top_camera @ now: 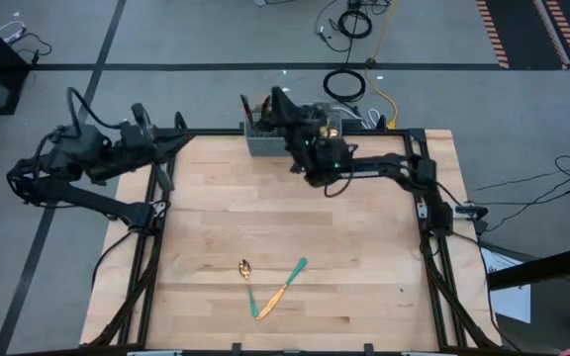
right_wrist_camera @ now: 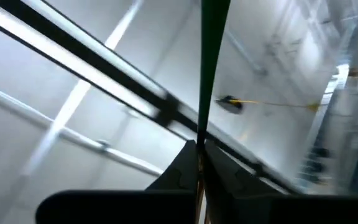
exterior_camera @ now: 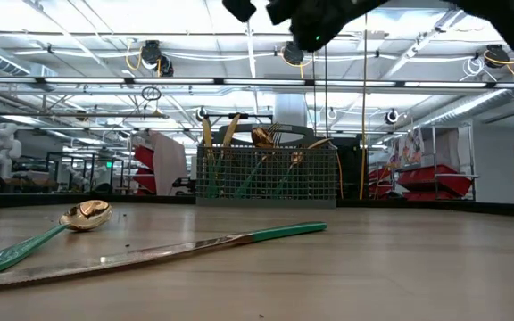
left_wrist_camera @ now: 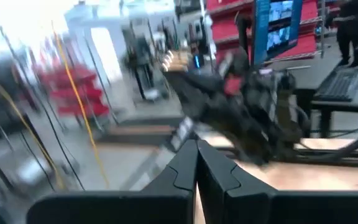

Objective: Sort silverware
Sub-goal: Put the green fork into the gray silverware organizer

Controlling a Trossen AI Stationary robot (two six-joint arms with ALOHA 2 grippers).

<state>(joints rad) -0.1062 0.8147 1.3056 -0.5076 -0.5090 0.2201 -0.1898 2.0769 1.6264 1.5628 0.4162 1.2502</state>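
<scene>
Spoon (top_camera: 246,273): on the table (top_camera: 364,287) near its front edge, gold bowl toward 12 o'clock, teal handle running toward 6 – it lies just beside the knife, at the knife's 9 o'clock.
Knife (top_camera: 283,289): flat on the wood, teal handle end toward 1 o'clock, blade toward 7; blade tip close to the spoon's handle end.
Right gripper (top_camera: 283,107): raised at the table's far edge, over the mesh basket and well apart from the spoon and knife, which lie at its 6 o'clock. Fingers clamped together on a slim teal handle (right_wrist_camera: 211,68) that stands straight out from between the fingertips – which kind of utensil it is cannot be told.
Mesh basket (exterior_camera: 266,176): grey wire, at the far edge, gold heads and teal handles standing up in it.
Left gripper (top_camera: 183,144): off the table's far left corner, about 10 o'clock from the spoon, fingers pressed together, holding nothing.
</scene>
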